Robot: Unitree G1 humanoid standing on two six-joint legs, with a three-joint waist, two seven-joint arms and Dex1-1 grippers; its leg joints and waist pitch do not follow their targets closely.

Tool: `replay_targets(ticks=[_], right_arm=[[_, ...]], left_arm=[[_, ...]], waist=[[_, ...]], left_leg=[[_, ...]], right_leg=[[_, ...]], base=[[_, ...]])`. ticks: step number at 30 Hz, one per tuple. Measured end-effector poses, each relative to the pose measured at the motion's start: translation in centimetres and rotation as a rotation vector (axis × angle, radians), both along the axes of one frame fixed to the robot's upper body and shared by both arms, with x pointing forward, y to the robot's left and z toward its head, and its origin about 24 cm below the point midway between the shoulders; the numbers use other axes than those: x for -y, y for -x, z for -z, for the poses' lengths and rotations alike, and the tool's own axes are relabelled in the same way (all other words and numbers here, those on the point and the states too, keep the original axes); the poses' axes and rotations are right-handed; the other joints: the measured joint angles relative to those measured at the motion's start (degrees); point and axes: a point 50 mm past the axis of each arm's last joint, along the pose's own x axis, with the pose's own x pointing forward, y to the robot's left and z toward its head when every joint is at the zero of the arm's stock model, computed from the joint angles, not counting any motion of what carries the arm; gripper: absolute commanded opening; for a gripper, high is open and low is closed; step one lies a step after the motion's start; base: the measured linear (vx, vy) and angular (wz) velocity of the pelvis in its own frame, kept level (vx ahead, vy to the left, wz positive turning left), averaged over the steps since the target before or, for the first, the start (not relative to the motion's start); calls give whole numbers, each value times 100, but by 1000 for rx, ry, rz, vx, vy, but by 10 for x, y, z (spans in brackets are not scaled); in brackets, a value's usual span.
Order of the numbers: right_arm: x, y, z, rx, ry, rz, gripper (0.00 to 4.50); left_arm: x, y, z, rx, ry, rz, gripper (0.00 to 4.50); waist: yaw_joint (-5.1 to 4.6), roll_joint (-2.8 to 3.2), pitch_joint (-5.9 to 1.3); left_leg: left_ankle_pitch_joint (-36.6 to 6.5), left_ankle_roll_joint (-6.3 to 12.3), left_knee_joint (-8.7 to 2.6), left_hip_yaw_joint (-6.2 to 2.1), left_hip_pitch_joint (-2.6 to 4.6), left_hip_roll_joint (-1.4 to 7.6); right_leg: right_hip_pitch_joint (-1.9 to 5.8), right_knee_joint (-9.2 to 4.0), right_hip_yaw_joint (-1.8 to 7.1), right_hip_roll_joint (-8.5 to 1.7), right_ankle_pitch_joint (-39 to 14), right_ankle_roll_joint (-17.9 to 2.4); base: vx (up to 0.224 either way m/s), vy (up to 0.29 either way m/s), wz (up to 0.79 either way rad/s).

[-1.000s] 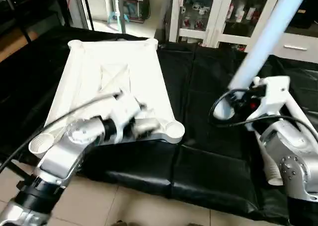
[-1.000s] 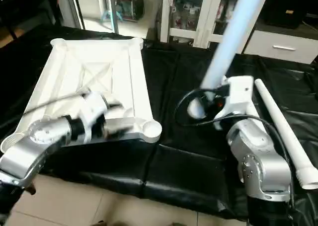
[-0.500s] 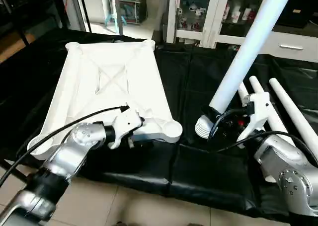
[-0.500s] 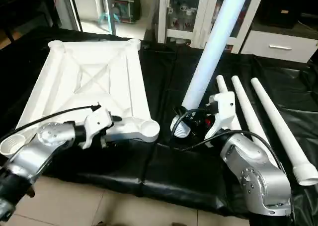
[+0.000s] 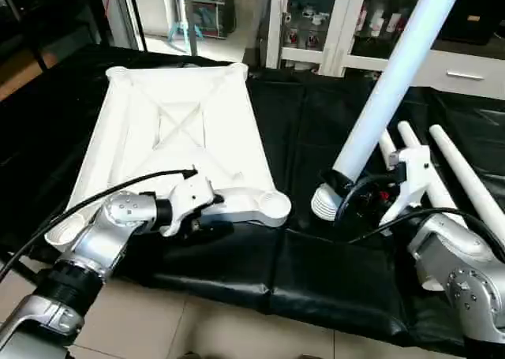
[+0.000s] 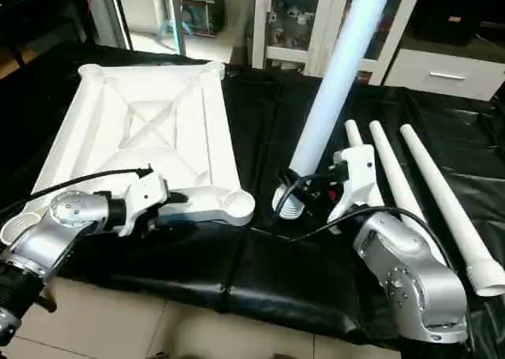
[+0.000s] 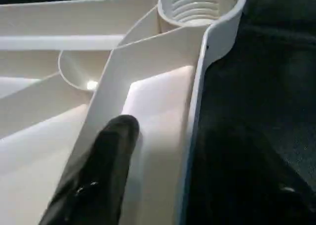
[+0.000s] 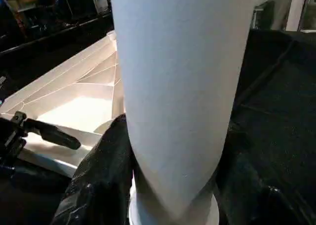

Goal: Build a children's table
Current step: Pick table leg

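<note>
The white table top [image 5: 177, 130] lies upside down on the black cloth, its ribbed X-braced underside facing up. My left gripper [image 5: 211, 215] is at its near rim, beside the near right corner socket [image 5: 274, 205]. It is closing on that rim, with one black finger [image 7: 111, 156] on the ribbed side and the other outside the rim. My right gripper [image 8: 173, 185] is shut on a white leg [image 5: 394, 67]. The leg tilts up and away, its threaded end [image 5: 323, 203] hanging just above the cloth right of that socket.
Three more white legs [image 6: 450, 209] lie side by side on the black cloth [image 5: 316, 272] behind my right arm. A white glass-door cabinet [image 5: 347, 20] stands at the back. The cloth's front edge drops to a tiled floor [image 5: 197, 335].
My left gripper drew back from over the table top to its near rim and narrowed onto it. The right gripper brought the leg's threaded end down toward the cloth, then held still.
</note>
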Motion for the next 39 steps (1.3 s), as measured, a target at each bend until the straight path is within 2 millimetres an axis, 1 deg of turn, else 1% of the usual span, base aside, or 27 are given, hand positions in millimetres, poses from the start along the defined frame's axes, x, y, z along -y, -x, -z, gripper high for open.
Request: replay_targets(ticks=[1,3,4,5,7,10,11,12,14,15,16,18,19,22,25,26,29,34,36,38,39], right_arm=[[0,1,1,-4,0,1,191],[0,1,2,-8,0,1,191],[0,1,2,-9,0,1,191],[0,1,2,-9,0,1,191],[0,1,2,-9,0,1,191],[0,1,2,-8,-1,1,191],[0,1,2,-9,0,1,191],[0,1,2,-8,-1,0,191],[0,1,2,-8,-1,-1,191],[0,1,2,-8,-1,-2,191],[0,1,2,-8,-1,-3,191],[0,1,2,-8,-1,-4,191],[0,1,2,-8,-1,-4,191],[0,2,2,-8,-2,-6,191],[0,2,2,-8,-2,-6,191],[0,2,2,-8,-2,-6,191],[0,1,2,-8,-2,-7,191],[-2,0,1,-3,-1,-17,191],[-6,0,0,-8,11,-62,191],[-10,2,2,-28,16,-112,191],[-12,3,3,-38,7,-133,191]], left_arm=[[0,0,0,0,0,-2,255],[-2,0,0,1,3,-7,252],[-2,-1,0,1,3,-8,240],[-2,-1,1,0,4,-9,240],[-1,-2,1,3,5,-7,216],[-1,-3,1,4,-3,-2,214],[-2,-3,1,3,-7,2,183],[-2,-3,1,1,-10,6,173],[-2,-3,1,-3,-15,17,171],[-1,-3,1,-3,-20,25,139],[-1,-3,1,-2,-26,32,139],[-1,-3,1,-1,-40,47,121],[-1,-3,2,-3,-46,54,121],[0,-3,3,-7,-59,66,86],[-1,-2,4,-14,-71,75,76],[-1,-2,4,-17,-74,80,56],[-1,-2,4,-22,-85,92,31],[4,-1,2,-19,-76,125,8],[9,2,2,-22,-66,142,2],[15,8,2,-32,-58,173,2],[20,11,2,-38,-56,200,2]], waist=[[0,0,0],[0,0,0],[0,0,0],[-1,0,0],[1,2,-2],[2,2,-2],[1,3,-2],[1,3,-2],[3,5,-3],[2,6,-4],[2,6,-4],[1,11,-7],[2,16,-10],[2,31,-21],[0,44,-30],[0,45,-30],[-4,45,-30],[-22,46,-31],[-27,48,-32],[-16,48,-32],[20,49,-32]], left_leg=[[0,0,0,0,0,0],[0,0,0,1,0,0],[0,0,0,1,1,0],[0,0,0,1,1,0],[1,-1,0,1,4,0],[3,-4,0,1,4,1],[4,-4,0,1,3,1],[4,-4,0,2,4,1],[4,-4,0,2,4,1],[4,-4,0,2,3,2],[4,-4,0,2,3,2],[4,-4,0,2,4,2],[4,-4,0,2,4,2],[4,-4,0,3,5,2],[4,-4,0,3,5,2],[4,-4,0,3,5,2],[3,-3,0,4,4,1],[2,-1,0,8,3,1],[1,0,-2,9,1,1],[0,1,-9,9,1,2],[0,2,-10,9,0,2]], right_leg=[[0,0,0,0,0,0],[0,0,0,0,0,0],[0,0,0,0,0,0],[1,0,0,0,0,0],[3,0,0,0,1,-2],[4,0,0,0,4,-5],[4,0,0,0,4,-5],[4,0,0,0,4,-5],[3,0,0,0,4,-5],[3,0,0,0,4,-5],[3,0,0,0,4,-5],[4,0,1,0,4,-5],[4,0,0,0,4,-5],[4,0,1,-1,4,-5],[4,0,1,-1,4,-5],[4,0,1,-1,4,-5],[4,-1,2,-1,3,-4],[2,-3,5,-2,3,-4],[0,-3,5,-2,2,-4],[-1,-8,4,-2,1,-3],[-2,-11,3,-2,0,-2]], base=[[0,0,0],[0,0,0],[0,0,0],[0,0,0],[0,0,0],[0,0,0],[0,0,0],[0,0,0],[0,0,0],[0,0,0],[0,0,0],[0,0,0],[0,0,0],[0,0,0],[0,0,0],[0,0,0],[0,0,0],[0,0,0],[0,0,0],[0,0,0],[0,0,0]])
